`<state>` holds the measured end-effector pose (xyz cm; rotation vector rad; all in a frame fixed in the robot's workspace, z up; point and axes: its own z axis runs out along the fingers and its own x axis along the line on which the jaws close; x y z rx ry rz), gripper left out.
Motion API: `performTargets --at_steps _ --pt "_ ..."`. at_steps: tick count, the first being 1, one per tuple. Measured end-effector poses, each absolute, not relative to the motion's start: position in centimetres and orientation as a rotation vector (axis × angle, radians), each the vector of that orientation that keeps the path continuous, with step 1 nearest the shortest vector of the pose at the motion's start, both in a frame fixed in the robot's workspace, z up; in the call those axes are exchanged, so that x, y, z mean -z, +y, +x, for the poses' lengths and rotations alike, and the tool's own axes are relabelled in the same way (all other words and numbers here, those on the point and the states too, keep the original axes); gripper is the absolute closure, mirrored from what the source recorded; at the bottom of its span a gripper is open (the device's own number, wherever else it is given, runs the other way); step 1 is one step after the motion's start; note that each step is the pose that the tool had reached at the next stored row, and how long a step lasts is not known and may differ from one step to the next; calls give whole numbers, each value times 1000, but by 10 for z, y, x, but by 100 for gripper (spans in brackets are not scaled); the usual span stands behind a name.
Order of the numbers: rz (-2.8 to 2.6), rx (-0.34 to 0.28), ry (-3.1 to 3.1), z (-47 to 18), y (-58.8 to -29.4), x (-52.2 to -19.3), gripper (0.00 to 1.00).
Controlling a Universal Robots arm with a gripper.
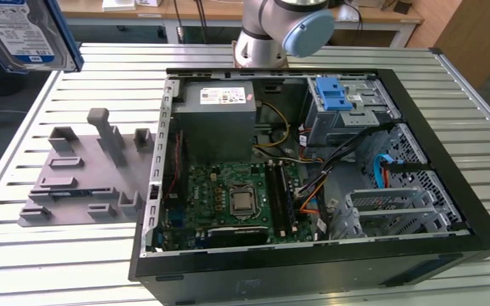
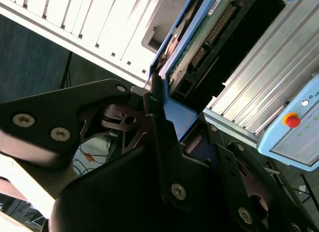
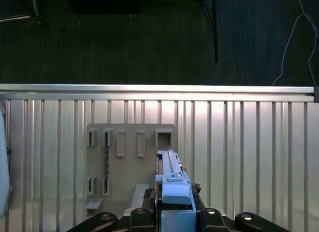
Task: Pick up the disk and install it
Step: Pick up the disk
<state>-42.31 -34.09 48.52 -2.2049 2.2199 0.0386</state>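
In the first wrist view I see the end effector point(image 3: 175, 214) clenched on the disk point(image 3: 172, 184), gripping it by its blue bracket. The disk hangs edge-on over the grey slotted fixture point(image 3: 130, 157) on the tabletop point(image 3: 249, 142), lifted clear of it. The open computer case point(image 1: 313, 172) sits just beside that fixture.

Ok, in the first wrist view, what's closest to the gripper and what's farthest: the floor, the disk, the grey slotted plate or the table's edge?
1. The disk, clamped in the gripper.
2. The grey slotted plate, lying just below it.
3. The table's edge rail, past the plate.
4. The dark floor, beyond that rail.
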Motion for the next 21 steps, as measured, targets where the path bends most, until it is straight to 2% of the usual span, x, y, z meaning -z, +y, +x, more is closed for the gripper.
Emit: performTargets --at_steps 21 --pt "-2205 -39 2220 -409 -342 -485 64"
